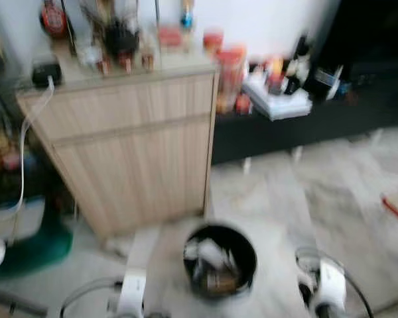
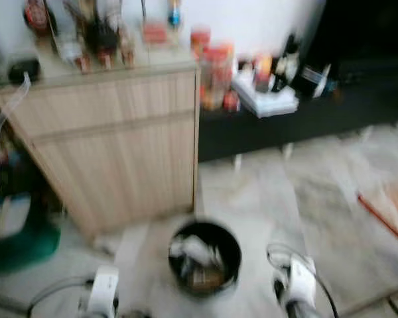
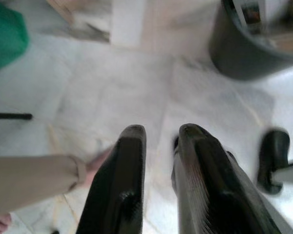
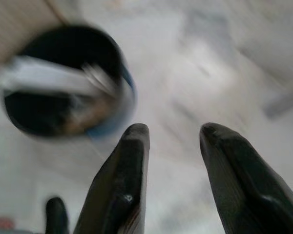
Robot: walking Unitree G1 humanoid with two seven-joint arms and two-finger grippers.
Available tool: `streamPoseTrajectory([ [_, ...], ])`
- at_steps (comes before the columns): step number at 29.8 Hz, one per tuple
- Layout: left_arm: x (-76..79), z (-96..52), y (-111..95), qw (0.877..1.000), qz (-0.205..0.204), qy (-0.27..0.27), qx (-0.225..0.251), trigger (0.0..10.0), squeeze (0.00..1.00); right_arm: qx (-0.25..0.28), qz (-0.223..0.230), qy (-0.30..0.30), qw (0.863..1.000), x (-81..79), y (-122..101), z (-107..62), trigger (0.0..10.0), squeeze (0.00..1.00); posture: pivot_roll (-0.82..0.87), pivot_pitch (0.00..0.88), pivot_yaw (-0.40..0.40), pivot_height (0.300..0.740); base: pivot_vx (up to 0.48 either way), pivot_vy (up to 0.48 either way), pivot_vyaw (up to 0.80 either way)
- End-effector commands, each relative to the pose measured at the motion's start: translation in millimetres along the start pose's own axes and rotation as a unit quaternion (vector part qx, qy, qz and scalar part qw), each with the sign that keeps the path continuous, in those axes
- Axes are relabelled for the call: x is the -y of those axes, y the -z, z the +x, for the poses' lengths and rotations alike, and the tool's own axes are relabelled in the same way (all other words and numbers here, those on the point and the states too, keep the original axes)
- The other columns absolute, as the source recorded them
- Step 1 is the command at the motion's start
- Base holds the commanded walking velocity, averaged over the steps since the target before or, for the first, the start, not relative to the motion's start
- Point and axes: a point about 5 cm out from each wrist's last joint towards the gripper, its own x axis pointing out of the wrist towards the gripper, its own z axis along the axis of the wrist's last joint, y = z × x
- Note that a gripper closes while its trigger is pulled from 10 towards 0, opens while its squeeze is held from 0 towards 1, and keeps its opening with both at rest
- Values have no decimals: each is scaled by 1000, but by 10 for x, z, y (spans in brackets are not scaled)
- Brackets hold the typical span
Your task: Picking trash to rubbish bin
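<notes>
The round black rubbish bin (image 1: 219, 260) stands on the pale marble floor (image 1: 331, 192), near the robot and just right of the light wooden cabinet (image 1: 129, 149), already holding white and brown scraps. It sits between the two arms, handy for a drop. The left gripper (image 3: 158, 146) and right gripper (image 4: 173, 141) point at bare floor, fingers parted and holding nothing, seemingly between pickups.
</notes>
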Motion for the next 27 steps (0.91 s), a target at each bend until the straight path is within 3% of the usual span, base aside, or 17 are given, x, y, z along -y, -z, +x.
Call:
streamPoseTrajectory([
  [1, 22, -12, 54, 1000, 6, 6, -13, 10000, 0, -1, 3, 8, 1000, 53, 11, -12, 10000, 0, -79, 66, -76, 740, -281, 0, 0],
  [27, 48, -8, 27, 1000, 5, 4, -8, 10000, 0, 5, 19, 13, 1000, 85, 32, -26, 10000, 0, -87, 79, -86, 740, -246, 0, 0],
])
